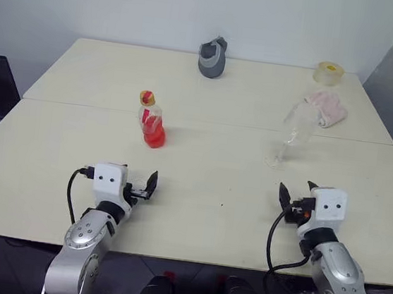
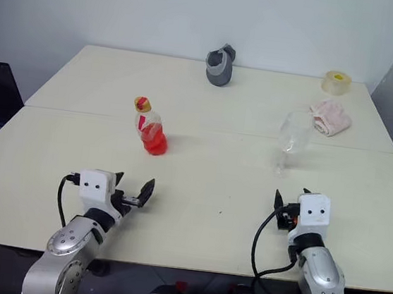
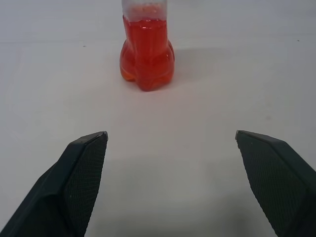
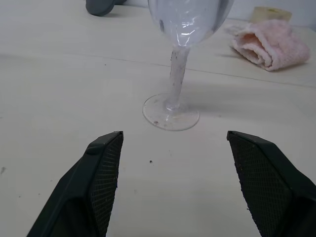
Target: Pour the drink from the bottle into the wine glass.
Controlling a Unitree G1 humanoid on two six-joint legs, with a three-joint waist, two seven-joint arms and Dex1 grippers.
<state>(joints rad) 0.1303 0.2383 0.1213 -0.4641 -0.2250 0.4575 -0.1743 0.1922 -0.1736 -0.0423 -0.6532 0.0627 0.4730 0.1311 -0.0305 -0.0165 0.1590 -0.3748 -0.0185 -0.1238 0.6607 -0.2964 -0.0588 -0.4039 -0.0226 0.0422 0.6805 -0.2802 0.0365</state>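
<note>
The bottle point(image 1: 152, 120) stands upright on the table point(image 1: 213, 184), ahead of the left gripper point(image 3: 170, 148) and well apart from it. In the left wrist view the bottle sits slightly off the gripper's centre line, toward one finger. The left gripper's two black fingers point(image 3: 84, 173) are spread wide with nothing between them.

The wine glass point(image 1: 294, 133) stands upright on its round foot, ahead of the right gripper point(image 4: 173, 148) and apart from it. In the right wrist view the foot lies close to the gripper's centre line. The right gripper's fingers point(image 4: 101, 173) are also spread, and the gap between them is bare.

The bottle and the glass are well apart from each other, bottle on the robot's left, glass on its right. The drink point(image 3: 146, 54) fills the lower body of the bottle.

Limits of view: the left wrist view cuts the bottle off above the liquid line, so neck and cap are out of frame there. The right wrist view cuts off the upper bowl of the glass. In the head views the clear glass is faint against the pale table.

Farther back lie a pink cloth point(image 1: 327, 107), a roll of tape point(image 1: 328, 73) and a grey cup-like object point(image 1: 212, 57).
</note>
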